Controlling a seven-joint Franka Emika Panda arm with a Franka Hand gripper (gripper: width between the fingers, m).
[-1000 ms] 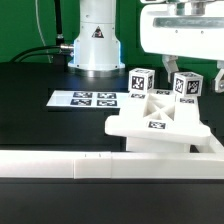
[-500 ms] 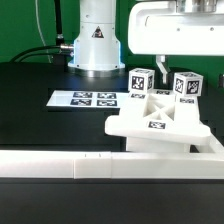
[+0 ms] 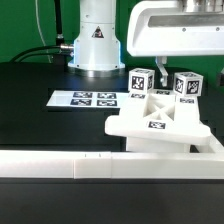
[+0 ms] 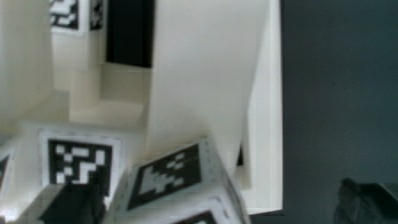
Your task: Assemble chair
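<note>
Gripper (image 3: 160,72) hangs directly above the chair (image 3: 160,115), which sits on the black table (image 3: 40,135) just behind the long white border rail (image 3: 60,166). Only one light grey fingertip shows in the exterior view, between the two tagged leg cubes (image 3: 141,81); jaws stand wide, nothing between them.

Key relation: chair lies straight below the tool, its two cubes flanking the finger on either side, so the likely next move is a plain descent. Chair's flat seat panel runs long across the exterior view, beneath and forward of the tool.

Wrist view: tagged cubes (image 4: 125,175) close under the camera, white upright panels beyond.

Writing: only black-and-white square tags on chair and marker board (image 3: 85,99); a triangular warning label on the arm's base (image 3: 98,32), text unreadable
</note>
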